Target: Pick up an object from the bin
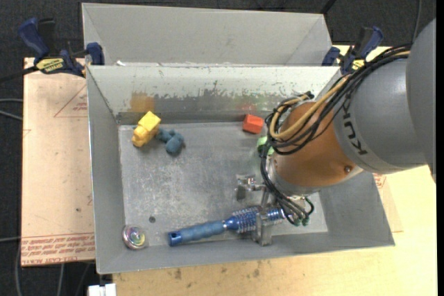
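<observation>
My gripper (254, 213) is low in the bin's front right part, open. One finger (245, 183) stands behind and the other (264, 238) in front of the ribbed right end of a blue handled tool (208, 229). The tool lies along the bin's front, its handle pointing left. Whether the fingers touch the tool I cannot tell. An orange block (252, 123) lies against the back wall, just behind the gripper.
A yellow toy piece (146, 128) and a blue lump (173, 143) lie at the back left. A small round metallic thing (134, 237) sits in the front left corner. The arm with its orange cover and cables hangs over the bin's right side.
</observation>
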Robot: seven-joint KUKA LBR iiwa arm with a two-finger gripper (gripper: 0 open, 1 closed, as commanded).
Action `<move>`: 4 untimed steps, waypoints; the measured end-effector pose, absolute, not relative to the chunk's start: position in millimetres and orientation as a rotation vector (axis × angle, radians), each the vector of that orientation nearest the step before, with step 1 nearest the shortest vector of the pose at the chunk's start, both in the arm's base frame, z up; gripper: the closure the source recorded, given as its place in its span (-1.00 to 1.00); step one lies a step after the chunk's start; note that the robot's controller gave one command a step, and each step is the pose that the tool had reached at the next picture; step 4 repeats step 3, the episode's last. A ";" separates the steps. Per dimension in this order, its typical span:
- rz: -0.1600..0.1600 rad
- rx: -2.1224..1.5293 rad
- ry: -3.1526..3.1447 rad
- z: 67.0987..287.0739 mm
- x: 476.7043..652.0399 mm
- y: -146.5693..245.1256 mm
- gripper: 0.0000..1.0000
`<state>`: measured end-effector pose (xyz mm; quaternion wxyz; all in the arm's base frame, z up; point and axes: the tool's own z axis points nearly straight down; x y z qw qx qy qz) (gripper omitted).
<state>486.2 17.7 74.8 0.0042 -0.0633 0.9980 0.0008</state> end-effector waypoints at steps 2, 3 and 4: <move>0.003 -0.132 3.130 196.3 488.2 39.2 1.00; 0.000 -0.141 3.131 235.4 511.9 35.6 1.00; 0.000 -0.141 3.131 235.4 511.9 35.6 1.00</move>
